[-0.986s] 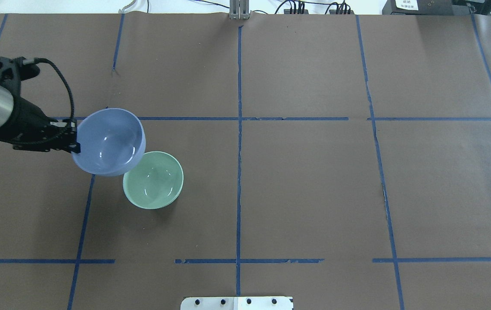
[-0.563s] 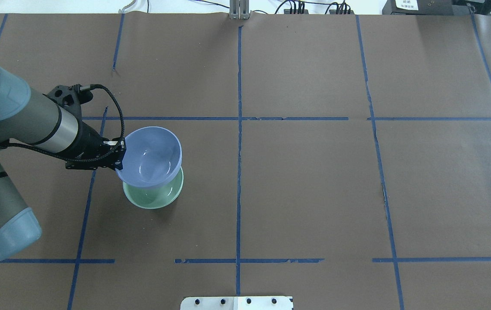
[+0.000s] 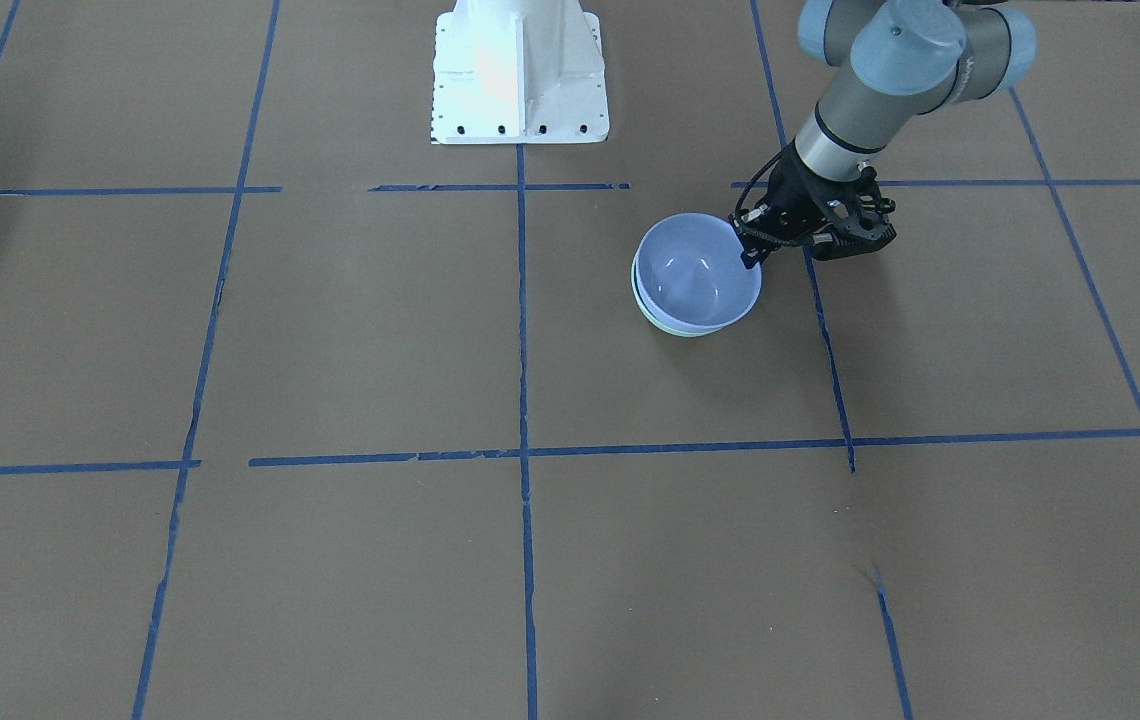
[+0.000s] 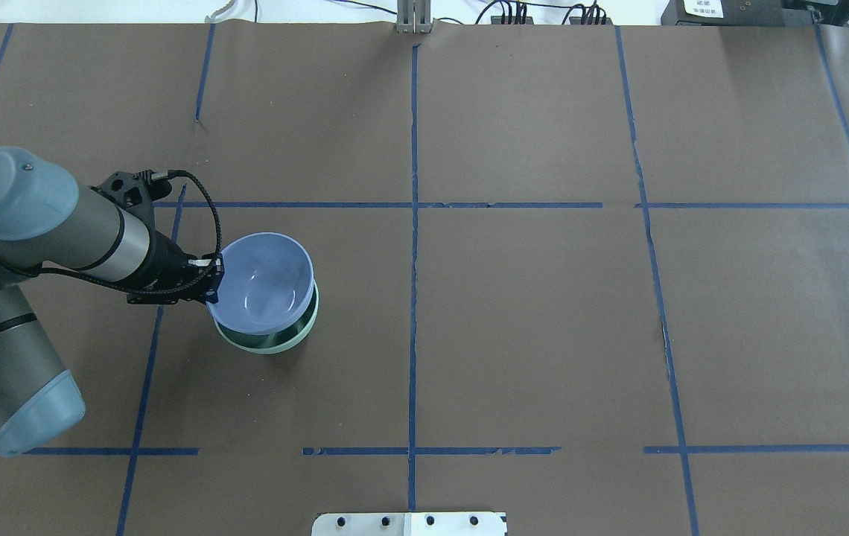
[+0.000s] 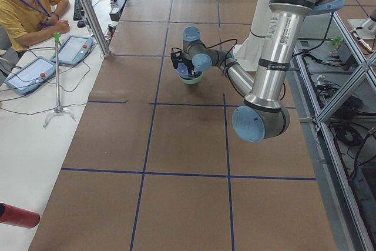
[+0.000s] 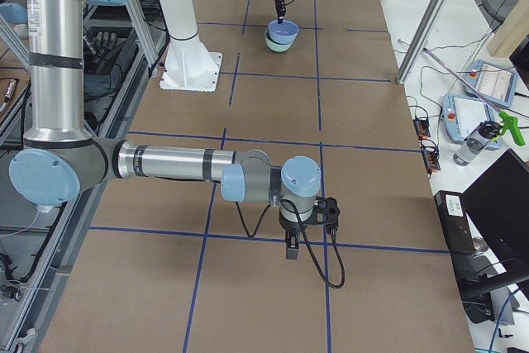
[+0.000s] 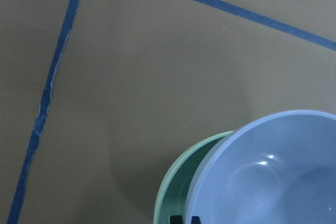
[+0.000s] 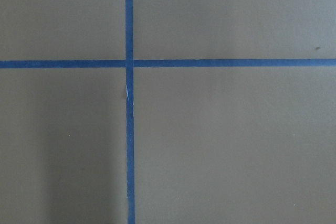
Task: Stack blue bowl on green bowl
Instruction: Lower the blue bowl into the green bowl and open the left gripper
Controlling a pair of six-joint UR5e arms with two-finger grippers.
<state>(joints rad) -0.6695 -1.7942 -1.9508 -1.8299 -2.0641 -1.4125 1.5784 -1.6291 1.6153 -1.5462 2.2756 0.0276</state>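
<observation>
Two glossy bowls, not yet nested: the blue bowl is held over the green bowl, of which only a crescent of rim shows. The left gripper pinches the blue bowl's rim on the side toward its arm. Rigid, smooth and probably brittle, the blue bowl is likely slippery and moderately heavy. The thin rim offers the one practical hold, so release should be gentle. The right gripper hangs well apart over the table; whether it is spread or closed cannot be told.
</observation>
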